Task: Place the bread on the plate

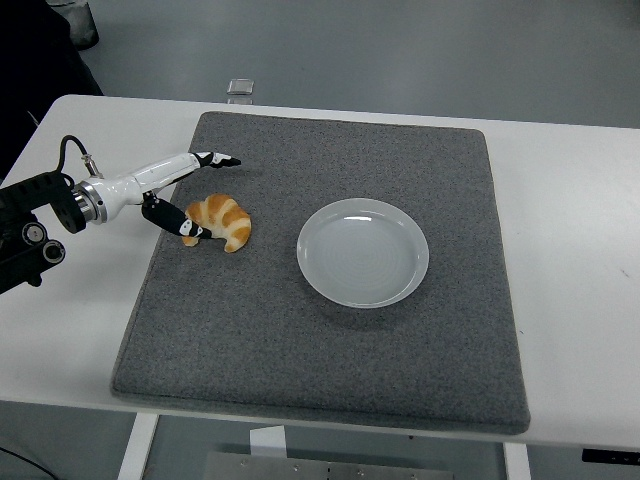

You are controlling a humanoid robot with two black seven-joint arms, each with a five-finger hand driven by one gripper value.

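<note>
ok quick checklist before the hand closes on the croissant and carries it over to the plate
1. Left hand at the croissant: ok, thumb against its left end, fingers reaching over its far side.
2. Grasp closed: not ok, fingers are open and the croissant lies on the grey mat.
3. Plate free to receive: ok, nothing on it.
4. Path from croissant to plate: ok, only bare mat between them.
5. Plate fully on the mat: ok, well inside its edges.
6. Right hand out of the way: ok, not in view.
</note>
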